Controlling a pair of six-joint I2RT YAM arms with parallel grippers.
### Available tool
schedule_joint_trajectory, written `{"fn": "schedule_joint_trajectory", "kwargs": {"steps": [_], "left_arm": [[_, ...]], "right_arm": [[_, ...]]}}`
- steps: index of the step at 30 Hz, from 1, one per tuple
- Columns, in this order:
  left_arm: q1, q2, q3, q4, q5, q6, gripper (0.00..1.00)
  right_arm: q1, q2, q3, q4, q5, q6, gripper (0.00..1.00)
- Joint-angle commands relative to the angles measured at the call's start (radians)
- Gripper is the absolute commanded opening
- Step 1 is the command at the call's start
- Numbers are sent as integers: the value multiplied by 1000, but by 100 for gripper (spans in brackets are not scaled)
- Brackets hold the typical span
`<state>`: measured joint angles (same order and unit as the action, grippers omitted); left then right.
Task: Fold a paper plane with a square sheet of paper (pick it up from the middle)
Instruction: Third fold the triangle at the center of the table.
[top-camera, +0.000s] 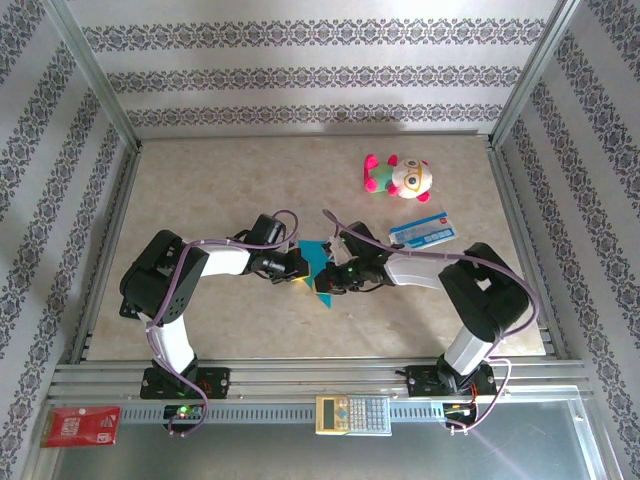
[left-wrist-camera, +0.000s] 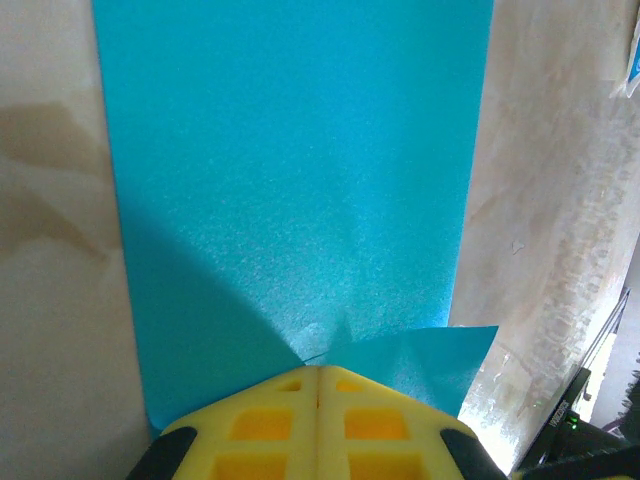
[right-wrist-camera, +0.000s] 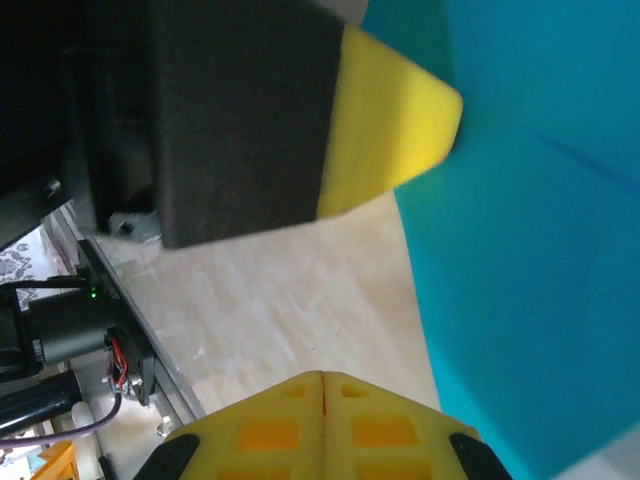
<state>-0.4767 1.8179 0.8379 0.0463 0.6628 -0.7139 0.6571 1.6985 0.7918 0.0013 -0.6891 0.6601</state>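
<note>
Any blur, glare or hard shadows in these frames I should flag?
Top external: even light, sharp, no hard shadows. Left wrist: a dark wedge of shadow falls on the teal paper beside the left hand; glare on the table at lower right. Right wrist: the left hand's finger, up close, is out of focus, its edges smeared.
</note>
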Motion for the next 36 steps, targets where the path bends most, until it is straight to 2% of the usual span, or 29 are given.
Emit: {"fn": "schedule_joint_trajectory", "kwargs": {"steps": [1, 18, 29, 32, 36], "left_arm": [[12, 47, -40, -182, -127, 19, 0], [11, 17, -14, -177, -100, -6, 0], [-10, -157, -33, -54, -4, -168, 14], [-36, -168, -43, -39, -5, -193, 12], [-63, -142, -48, -6, -8, -225, 4]], "right_arm": [[0, 54, 26, 17, 2, 7, 4], [-50, 95, -113, 4, 28, -51, 3], [-54, 102, -124, 3, 41, -43, 2], [-56, 101, -126, -1, 44, -46, 2], [-59, 99, -128, -5, 47, -48, 2]]}}
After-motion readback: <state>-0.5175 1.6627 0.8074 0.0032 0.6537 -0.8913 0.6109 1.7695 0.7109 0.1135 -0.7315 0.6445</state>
